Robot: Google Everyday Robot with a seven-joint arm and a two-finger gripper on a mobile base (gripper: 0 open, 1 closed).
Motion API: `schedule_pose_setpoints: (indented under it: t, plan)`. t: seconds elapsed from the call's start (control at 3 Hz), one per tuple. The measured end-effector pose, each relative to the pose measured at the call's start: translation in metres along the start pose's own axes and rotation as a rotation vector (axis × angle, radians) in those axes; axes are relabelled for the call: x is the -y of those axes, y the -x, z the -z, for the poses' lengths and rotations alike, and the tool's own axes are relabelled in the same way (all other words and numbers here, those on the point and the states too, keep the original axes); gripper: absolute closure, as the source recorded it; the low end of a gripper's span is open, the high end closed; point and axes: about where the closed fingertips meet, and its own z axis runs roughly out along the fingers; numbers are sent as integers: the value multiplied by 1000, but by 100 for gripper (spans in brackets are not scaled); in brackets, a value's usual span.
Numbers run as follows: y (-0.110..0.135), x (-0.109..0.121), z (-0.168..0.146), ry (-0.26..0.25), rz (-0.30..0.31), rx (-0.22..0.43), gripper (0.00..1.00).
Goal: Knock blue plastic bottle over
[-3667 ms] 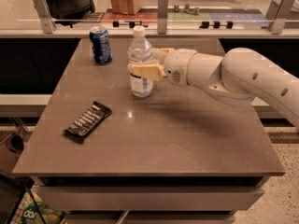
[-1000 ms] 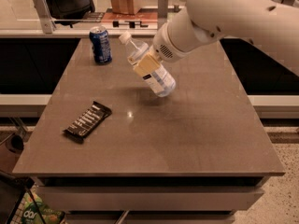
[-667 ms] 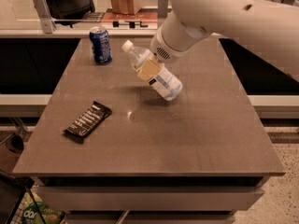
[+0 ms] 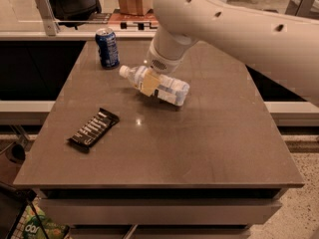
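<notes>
Two-fingered, with tan jaws closed on the blue plastic bottle (image 4: 172, 88) around its middle, holds it tipped almost flat over the middle of the desk (image 4: 199, 148), white cap pointing back-left, base low by the surface. Hangs from a thick white arm (image 4: 239, 29) entering from the upper right. Shares the desk with a dark blue soda can (image 4: 107, 47) upright at back left and a black snack bar (image 4: 93, 129) flat near front left.
</notes>
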Motion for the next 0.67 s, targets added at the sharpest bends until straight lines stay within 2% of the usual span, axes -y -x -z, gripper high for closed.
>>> schedule_pose_setpoints:
  t: [0.33, 0.67]
  plan:
    - [26, -15, -28, 66, 44, 74, 100]
    - [28, -17, -28, 70, 45, 79, 81]
